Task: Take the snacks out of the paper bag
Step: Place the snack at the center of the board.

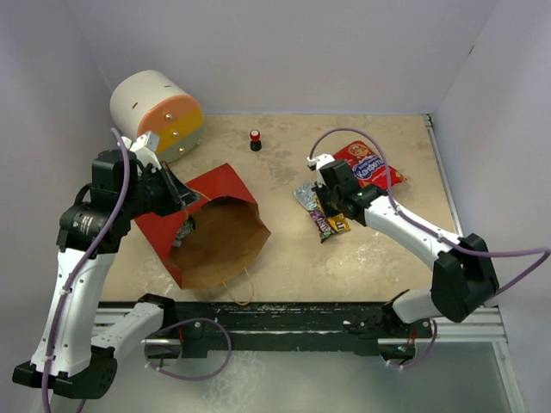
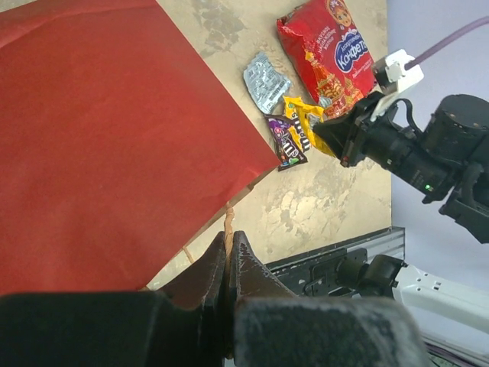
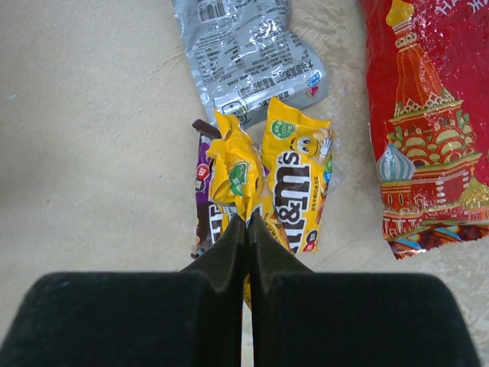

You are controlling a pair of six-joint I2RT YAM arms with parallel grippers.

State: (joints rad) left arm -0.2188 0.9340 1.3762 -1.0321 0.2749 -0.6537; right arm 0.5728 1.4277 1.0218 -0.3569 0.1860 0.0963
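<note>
Right gripper [image 3: 247, 219] pinches yellow packet [image 3: 234, 172] lying lengthwise ahead | left gripper [image 2: 228, 238], pressed together, nearer the paper bag [image 2: 114, 138] edge.

Shows red paper bag [image 1: 215, 228] lying flat at centre left, brown mouth gaping; groups right of centre red chip bag [image 1: 368, 168], silver packet [image 1: 306, 198], purple-brown packet [image 1: 322, 225], crumpled yellow packet [image 3: 233, 172], flat yellow packet [image 3: 296, 180].

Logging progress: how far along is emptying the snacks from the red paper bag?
Done: the red crinkly chip bag, a silver packet, a purple-brown packet and a flat yellow packet lie outside the red paper bag. In hand: the right gripper pinches a crumpled yellow packet; the left gripper is shut at the bag's rim. Left: possibly one silvery item inside the mouth.
</note>
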